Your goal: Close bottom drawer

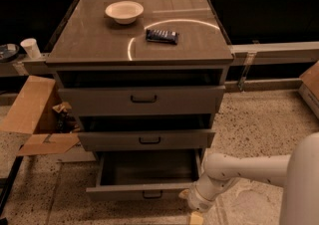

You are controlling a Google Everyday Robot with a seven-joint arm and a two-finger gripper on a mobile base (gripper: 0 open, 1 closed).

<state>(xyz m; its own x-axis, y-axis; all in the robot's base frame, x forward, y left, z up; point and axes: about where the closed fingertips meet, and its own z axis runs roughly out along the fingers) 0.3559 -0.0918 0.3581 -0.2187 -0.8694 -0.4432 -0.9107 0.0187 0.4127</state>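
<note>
The bottom drawer (144,190) is the lowest of three grey drawers in the cabinet. It stands pulled far out, its empty inside showing, with a small black bar handle at the centre of its narrow front. My white arm comes in from the right. My gripper (195,215) hangs low at the frame's bottom edge, just right of the drawer's front right corner. Two tan fingertips show there; the lower one is cut off.
The middle drawer (147,140) and top drawer (142,99) stand slightly open. A white bowl (124,11) and a dark packet (161,36) lie on the cabinet top. An open cardboard box (35,119) sits on the floor to the left.
</note>
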